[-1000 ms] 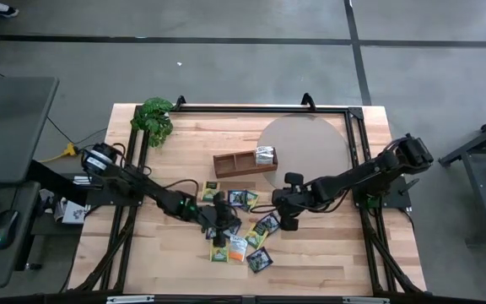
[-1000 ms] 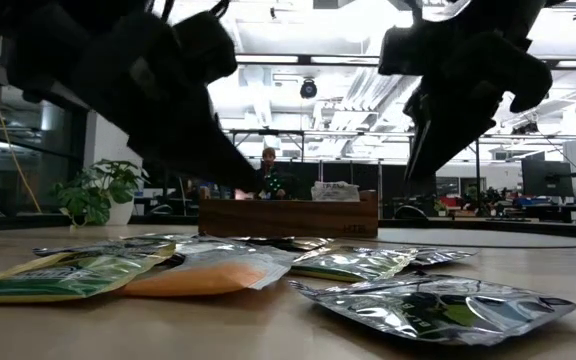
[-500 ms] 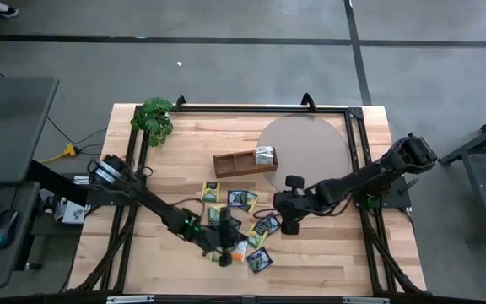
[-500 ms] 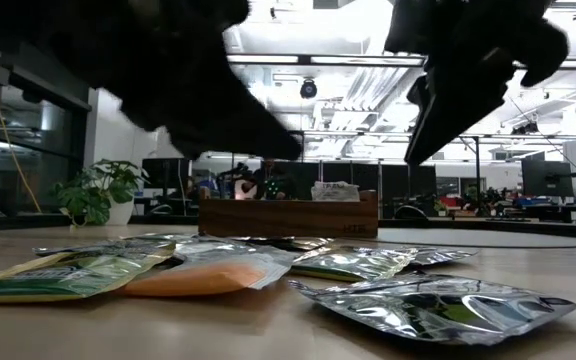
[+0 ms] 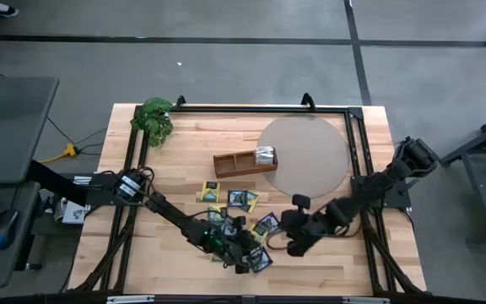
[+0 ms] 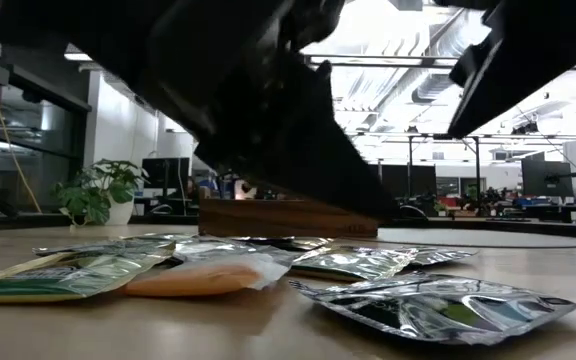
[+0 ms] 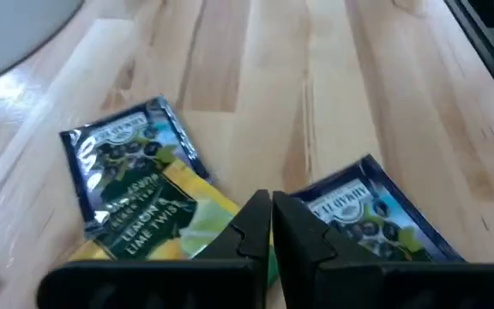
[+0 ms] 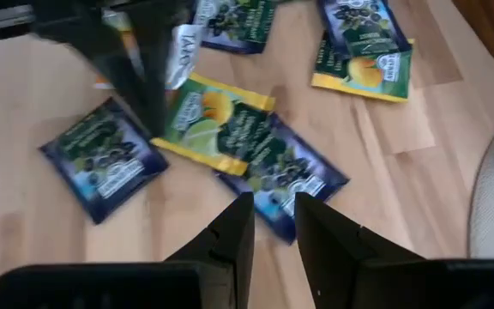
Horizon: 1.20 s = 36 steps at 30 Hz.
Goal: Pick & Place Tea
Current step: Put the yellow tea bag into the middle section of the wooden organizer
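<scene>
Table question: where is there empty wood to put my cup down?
Bare wood shows between the plant and the wooden tray, and along the table front edge on the left. It is crowded around the tea bags, where both tools work.

Left gripper point(image 5: 245, 257) moved from the pile's middle toward the near edge of the surface, jaws closed, above a yellow-green sachet point(image 7: 157, 227). Right gripper point(image 5: 295, 247) drew back nearward and right.

Even overhead light; low view backlit by ceiling lamps point(image 6: 388, 20) (arms silhouetted, blurred).
</scene>
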Available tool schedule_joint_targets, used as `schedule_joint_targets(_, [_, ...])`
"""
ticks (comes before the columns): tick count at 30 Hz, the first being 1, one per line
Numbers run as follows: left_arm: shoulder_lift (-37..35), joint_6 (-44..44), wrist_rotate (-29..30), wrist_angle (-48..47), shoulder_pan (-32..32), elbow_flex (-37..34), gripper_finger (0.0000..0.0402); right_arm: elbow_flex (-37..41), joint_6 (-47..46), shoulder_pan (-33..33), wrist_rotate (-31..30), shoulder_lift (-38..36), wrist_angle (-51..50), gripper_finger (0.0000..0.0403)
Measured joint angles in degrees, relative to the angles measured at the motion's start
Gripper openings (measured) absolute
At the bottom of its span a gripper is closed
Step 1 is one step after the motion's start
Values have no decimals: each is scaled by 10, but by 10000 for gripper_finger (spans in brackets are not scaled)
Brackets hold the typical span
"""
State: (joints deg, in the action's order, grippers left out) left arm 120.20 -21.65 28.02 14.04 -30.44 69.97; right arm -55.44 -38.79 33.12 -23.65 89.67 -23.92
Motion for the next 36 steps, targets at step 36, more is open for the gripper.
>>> schedule_joint_targets(36, [38,-84,-25,-76,8,1,12,0,-123,-14,7,134,141,135])
